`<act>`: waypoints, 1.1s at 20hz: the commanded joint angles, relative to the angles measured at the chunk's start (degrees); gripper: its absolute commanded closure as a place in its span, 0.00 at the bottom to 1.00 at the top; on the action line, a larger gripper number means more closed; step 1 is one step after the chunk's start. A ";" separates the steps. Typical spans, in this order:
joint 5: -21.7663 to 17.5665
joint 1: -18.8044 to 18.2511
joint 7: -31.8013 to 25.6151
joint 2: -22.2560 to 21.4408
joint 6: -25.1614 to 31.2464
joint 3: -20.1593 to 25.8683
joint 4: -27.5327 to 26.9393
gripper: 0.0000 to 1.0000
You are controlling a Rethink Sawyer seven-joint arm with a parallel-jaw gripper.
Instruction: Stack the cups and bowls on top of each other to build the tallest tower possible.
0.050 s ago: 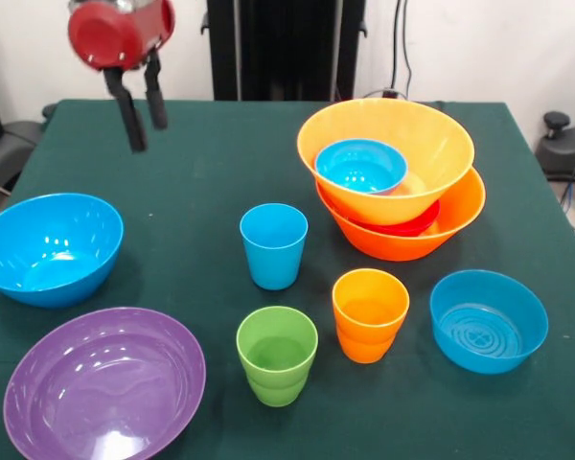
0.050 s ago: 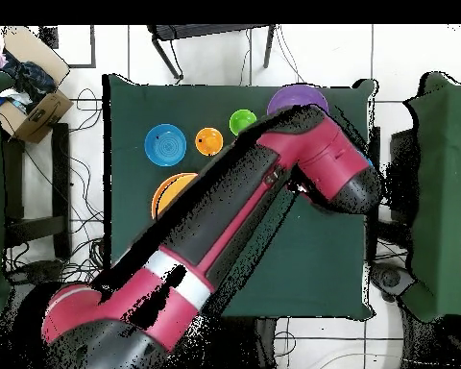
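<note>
My gripper (image 1: 143,113) hangs empty at eleven o'clock over the table (image 1: 211,172), fingers slightly parted. At two o'clock leans the tower (image 1: 395,177): orange bowls nested, a small blue bowl (image 1: 360,165) inside. Blue cup (image 1: 273,245), green cup (image 1: 277,354) and orange cup (image 1: 369,313) stand loose around centre

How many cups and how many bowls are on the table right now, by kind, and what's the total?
Cups: 3, the blue cup, the green cup, the orange cup.
Bowls: 7, the purple bowl, large blue bowl, blue bowl, upper orange bowl, small blue bowl, red bowl, lower orange bowl.
Total: 10.
</note>
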 commanded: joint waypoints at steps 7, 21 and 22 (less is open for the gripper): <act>-1.62 -5.31 6.63 10.74 -1.56 5.76 -16.02 0.00; -1.95 -11.36 12.80 15.56 -4.99 -2.56 -22.92 0.00; -2.16 -11.27 13.75 15.97 -5.44 -3.36 -22.02 0.00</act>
